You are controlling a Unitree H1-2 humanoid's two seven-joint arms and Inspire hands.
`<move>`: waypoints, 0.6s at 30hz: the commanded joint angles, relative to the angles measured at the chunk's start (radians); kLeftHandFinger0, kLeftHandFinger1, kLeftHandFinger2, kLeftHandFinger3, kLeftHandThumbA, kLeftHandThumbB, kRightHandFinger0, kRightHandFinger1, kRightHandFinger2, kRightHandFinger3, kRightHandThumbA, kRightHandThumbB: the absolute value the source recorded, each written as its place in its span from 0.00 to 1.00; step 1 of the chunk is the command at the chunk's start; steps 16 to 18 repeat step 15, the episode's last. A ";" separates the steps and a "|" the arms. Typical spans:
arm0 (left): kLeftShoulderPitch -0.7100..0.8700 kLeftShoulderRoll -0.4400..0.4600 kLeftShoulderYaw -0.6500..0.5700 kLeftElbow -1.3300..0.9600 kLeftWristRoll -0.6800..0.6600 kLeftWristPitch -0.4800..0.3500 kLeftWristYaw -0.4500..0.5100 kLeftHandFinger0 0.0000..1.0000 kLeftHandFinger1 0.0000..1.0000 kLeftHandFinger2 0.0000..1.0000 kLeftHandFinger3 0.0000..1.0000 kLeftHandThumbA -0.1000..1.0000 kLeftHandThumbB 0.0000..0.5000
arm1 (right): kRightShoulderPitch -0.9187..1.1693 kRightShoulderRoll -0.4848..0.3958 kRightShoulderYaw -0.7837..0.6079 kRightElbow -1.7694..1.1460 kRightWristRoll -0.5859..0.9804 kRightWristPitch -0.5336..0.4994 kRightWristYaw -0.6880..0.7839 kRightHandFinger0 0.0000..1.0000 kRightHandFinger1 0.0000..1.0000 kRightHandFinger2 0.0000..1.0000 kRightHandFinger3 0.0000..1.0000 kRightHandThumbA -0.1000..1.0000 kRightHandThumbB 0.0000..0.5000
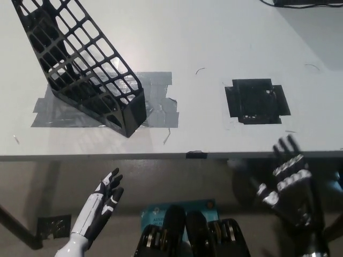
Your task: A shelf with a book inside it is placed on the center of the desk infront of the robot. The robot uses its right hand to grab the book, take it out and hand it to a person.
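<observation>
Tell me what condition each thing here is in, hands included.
Shelf: black lattice, tilted, taped to the desk, no book visible inside.
Grey tape: stuck flat on the desk under the shelf.
Black tape patch: stuck flat on the desk, nothing on it.
Left hand: white, open, holding nothing, below the desk edge.
Right hand: black, open, holding nothing, below the desk edge.
Desk: white, level.

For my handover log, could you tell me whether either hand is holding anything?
Nothing is held: the right hand and left hand are both open and empty below the desk edge.
</observation>
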 commanded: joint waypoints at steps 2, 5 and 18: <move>0.014 0.004 0.015 -0.019 -0.001 -0.025 0.012 1.00 1.00 1.00 1.00 0.93 0.51 | -0.025 -0.017 0.023 0.133 -0.218 -0.183 0.002 1.00 1.00 1.00 1.00 0.90 0.69; 0.027 0.003 0.017 -0.016 -0.008 -0.040 0.013 1.00 1.00 1.00 1.00 0.93 0.51 | -0.024 -0.019 0.022 0.171 -0.215 -0.196 0.008 1.00 1.00 1.00 1.00 0.89 0.68; 0.056 -0.005 0.018 -0.034 -0.006 -0.031 0.013 1.00 1.00 1.00 1.00 0.92 0.51 | -0.007 -0.034 0.041 0.209 -0.291 -0.195 0.008 1.00 1.00 1.00 1.00 0.90 0.69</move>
